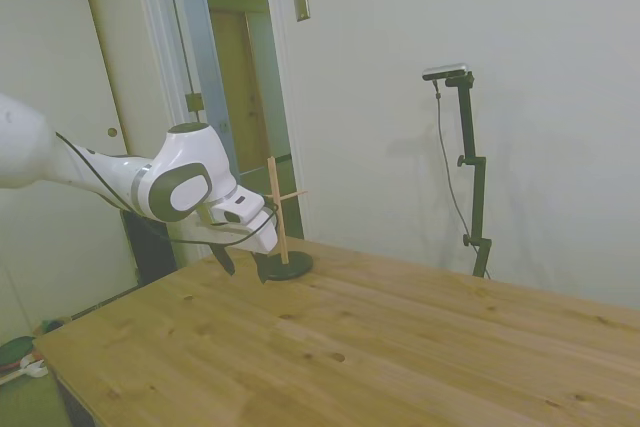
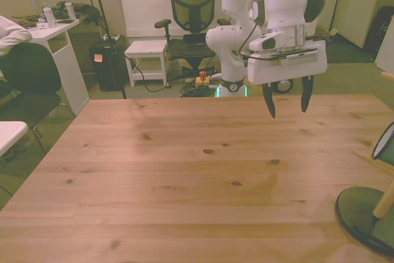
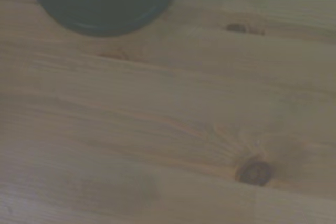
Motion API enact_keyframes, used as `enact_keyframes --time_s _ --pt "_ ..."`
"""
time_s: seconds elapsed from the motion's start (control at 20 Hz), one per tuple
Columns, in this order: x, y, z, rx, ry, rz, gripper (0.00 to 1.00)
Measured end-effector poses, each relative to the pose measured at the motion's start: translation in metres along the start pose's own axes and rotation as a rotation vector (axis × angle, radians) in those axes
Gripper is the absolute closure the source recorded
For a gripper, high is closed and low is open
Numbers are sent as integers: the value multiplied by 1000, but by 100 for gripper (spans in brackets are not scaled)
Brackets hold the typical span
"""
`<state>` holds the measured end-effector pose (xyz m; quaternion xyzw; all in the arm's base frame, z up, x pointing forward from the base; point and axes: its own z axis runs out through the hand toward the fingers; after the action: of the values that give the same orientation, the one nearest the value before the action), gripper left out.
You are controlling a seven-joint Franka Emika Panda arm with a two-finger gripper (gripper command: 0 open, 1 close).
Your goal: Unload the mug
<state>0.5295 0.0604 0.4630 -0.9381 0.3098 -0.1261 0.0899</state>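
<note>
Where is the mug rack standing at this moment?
In the front view the mug rack stands at the table's near corner on the front view's right, cut by the picture's edge. In the side view it stands just beyond the gripper.

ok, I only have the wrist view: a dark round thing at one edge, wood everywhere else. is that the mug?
Observer: No, that is the base of a wooden peg stand. The mug is up on the stand above it, cut off at the front view's right edge.
Operator: hand open?
Observer: Yes, the hand is open and empty, with its fingers pointing down.
Operator: touching the table?
Observer: It seems not. In the side view the fingertips appear to hang well above the table, close beside the stand.
</note>
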Motion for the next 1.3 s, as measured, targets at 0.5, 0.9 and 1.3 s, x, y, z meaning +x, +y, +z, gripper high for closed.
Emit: enact_keyframes --time_s 0.5,0.9,1.3 --pt "-7 -71 4 0 35 -64 0" --pt "7 -100 1 -8 45 -92 0" --pt "4 -117 -3 -6 52 -65 0"
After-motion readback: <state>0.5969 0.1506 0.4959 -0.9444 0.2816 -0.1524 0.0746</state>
